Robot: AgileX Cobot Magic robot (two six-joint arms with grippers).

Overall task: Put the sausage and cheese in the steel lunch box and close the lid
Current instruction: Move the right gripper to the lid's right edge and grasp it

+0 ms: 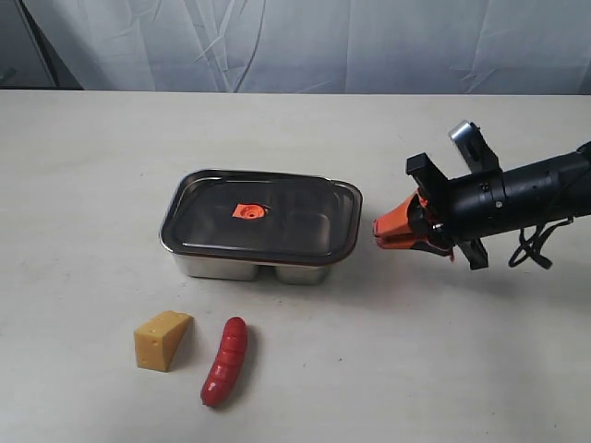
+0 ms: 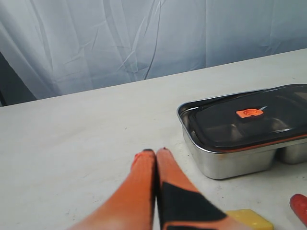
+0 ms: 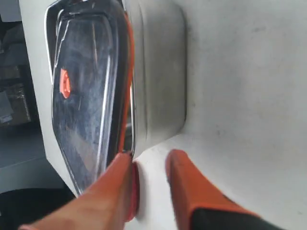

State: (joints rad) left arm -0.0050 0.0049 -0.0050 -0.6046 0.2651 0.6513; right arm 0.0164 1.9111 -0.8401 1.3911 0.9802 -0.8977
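The steel lunch box (image 1: 222, 268) stands mid-table with the dark lid (image 1: 286, 221) resting on it, orange valve (image 1: 248, 211) on top. In front of the box lie the yellow cheese (image 1: 162, 340) and, just right of it, the red sausage (image 1: 225, 361). My right gripper (image 1: 379, 231) hovers just right of the box, apart from it; in the right wrist view it (image 3: 149, 158) is open and empty, close to the lid's (image 3: 81, 96) edge. My left gripper (image 2: 155, 152) is shut and empty, high over the table, well away from the box (image 2: 230, 160), cheese (image 2: 249, 219) and sausage (image 2: 300, 207).
A pale curtain (image 1: 295, 41) hangs behind the white table (image 1: 92, 185). The right arm's black body and cables (image 1: 531, 245) stretch in from the right edge. The left arm does not show in the exterior view.
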